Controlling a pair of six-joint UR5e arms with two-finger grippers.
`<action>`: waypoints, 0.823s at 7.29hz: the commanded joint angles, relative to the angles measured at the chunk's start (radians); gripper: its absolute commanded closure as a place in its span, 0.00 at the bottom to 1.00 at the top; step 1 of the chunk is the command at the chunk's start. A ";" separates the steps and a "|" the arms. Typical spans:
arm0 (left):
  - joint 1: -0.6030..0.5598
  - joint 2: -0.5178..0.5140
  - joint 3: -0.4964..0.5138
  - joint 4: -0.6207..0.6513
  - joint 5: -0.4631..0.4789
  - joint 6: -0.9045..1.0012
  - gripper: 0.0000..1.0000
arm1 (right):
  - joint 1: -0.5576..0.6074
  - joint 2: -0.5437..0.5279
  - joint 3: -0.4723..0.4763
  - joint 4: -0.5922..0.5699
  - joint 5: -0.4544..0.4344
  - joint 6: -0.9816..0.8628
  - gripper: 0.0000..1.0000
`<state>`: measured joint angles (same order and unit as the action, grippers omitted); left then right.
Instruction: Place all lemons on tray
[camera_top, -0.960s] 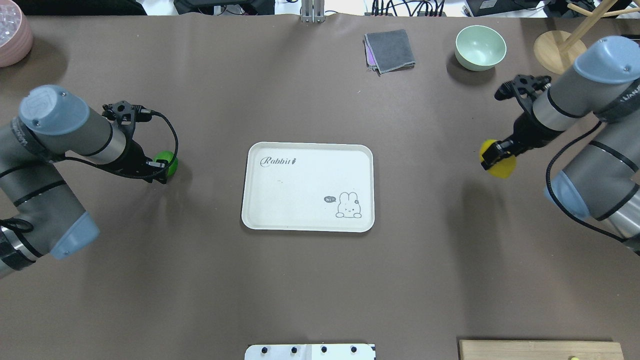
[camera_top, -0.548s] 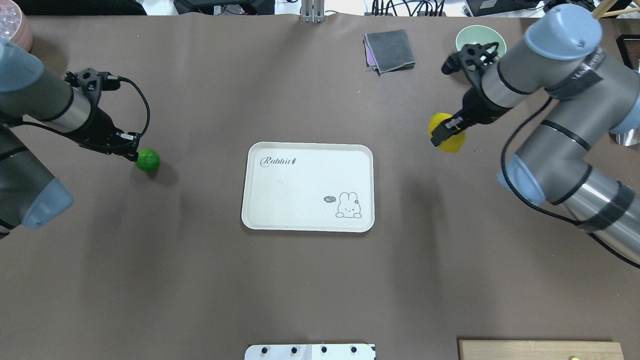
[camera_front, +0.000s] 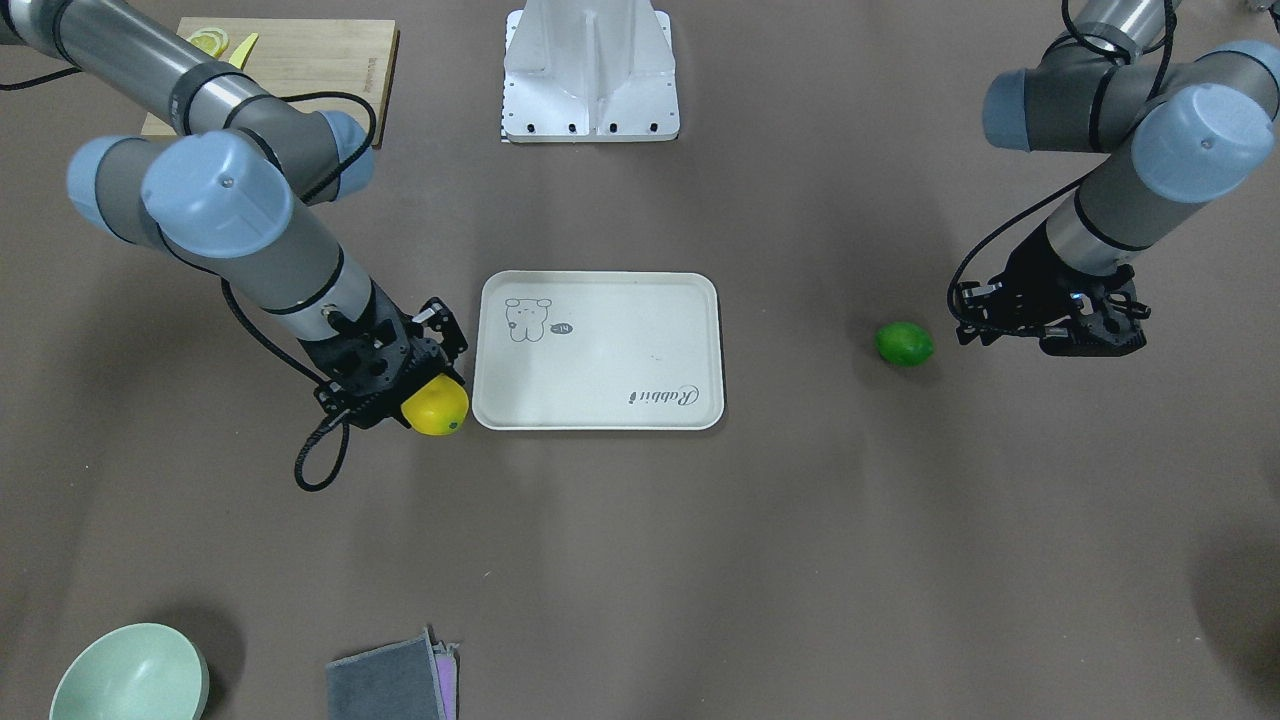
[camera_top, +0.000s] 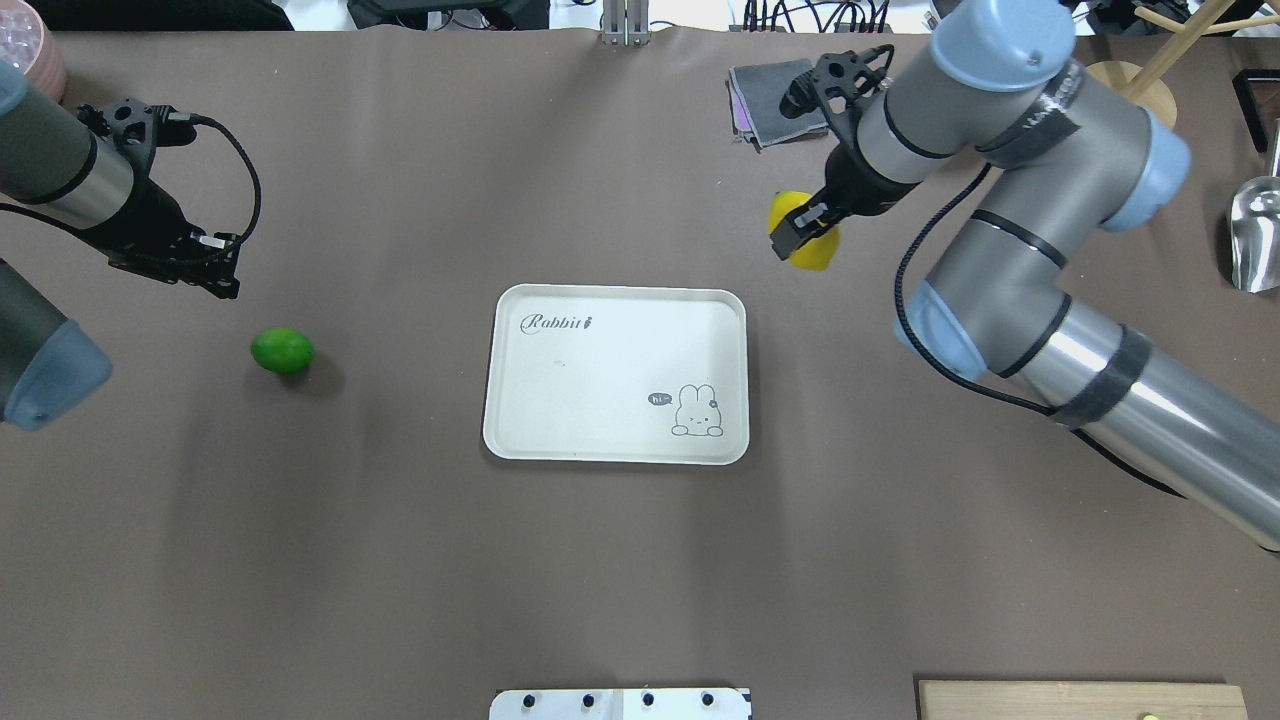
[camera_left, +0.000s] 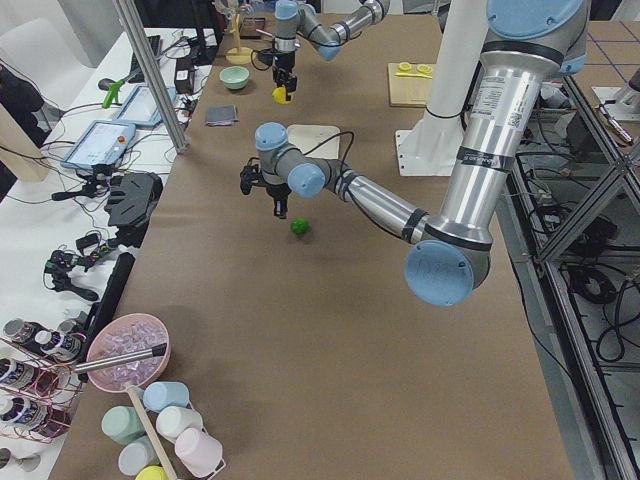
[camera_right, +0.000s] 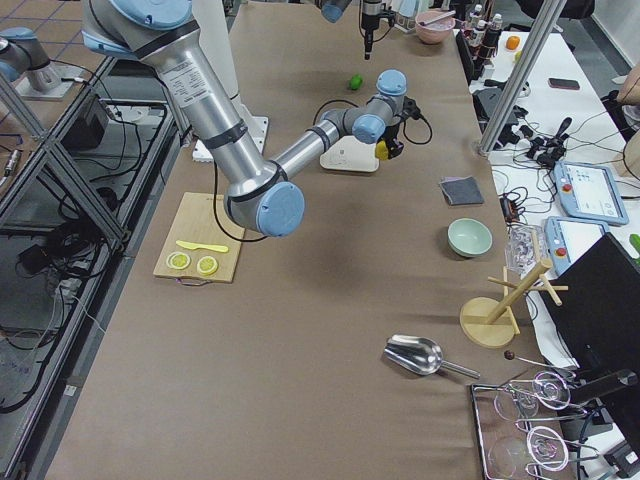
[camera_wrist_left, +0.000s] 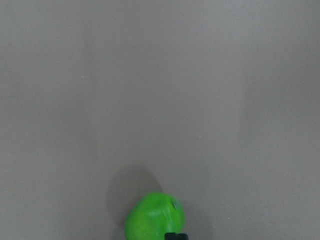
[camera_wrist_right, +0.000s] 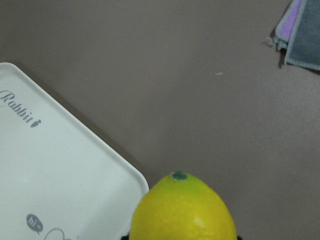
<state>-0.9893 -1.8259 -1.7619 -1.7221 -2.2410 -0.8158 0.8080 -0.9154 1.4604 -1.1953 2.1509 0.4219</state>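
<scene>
Overhead exterior: yellow lemon (camera_top: 806, 240) in right end effector (camera_top: 797, 230)

1. My two arms are made of silver-grey metal tubes, with light blue round caps on the joints.
2. Each blue cap is smooth.
3. My right arm (camera_top: 1010, 250) has black bands around its tubes.
4. A black cable runs along each arm and makes a loop near the wrist.
5. My left gripper (camera_top: 215, 270) and right gripper (camera_top: 800, 232) are black.
6. My base (camera_front: 590, 70) is a white metal block with small black bolts.
</scene>
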 joint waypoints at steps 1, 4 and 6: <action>-0.008 0.028 -0.005 0.007 0.006 -0.002 0.02 | -0.036 0.069 -0.141 0.138 -0.005 0.008 0.73; 0.003 0.040 0.031 -0.005 0.009 -0.095 0.02 | -0.049 0.081 -0.135 0.135 0.064 0.002 0.73; 0.020 0.042 0.065 -0.049 0.011 -0.101 0.02 | -0.052 0.060 -0.129 0.140 0.157 -0.008 0.73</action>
<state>-0.9789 -1.7816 -1.7235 -1.7425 -2.2302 -0.9079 0.7586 -0.8450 1.3291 -1.0577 2.2504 0.4194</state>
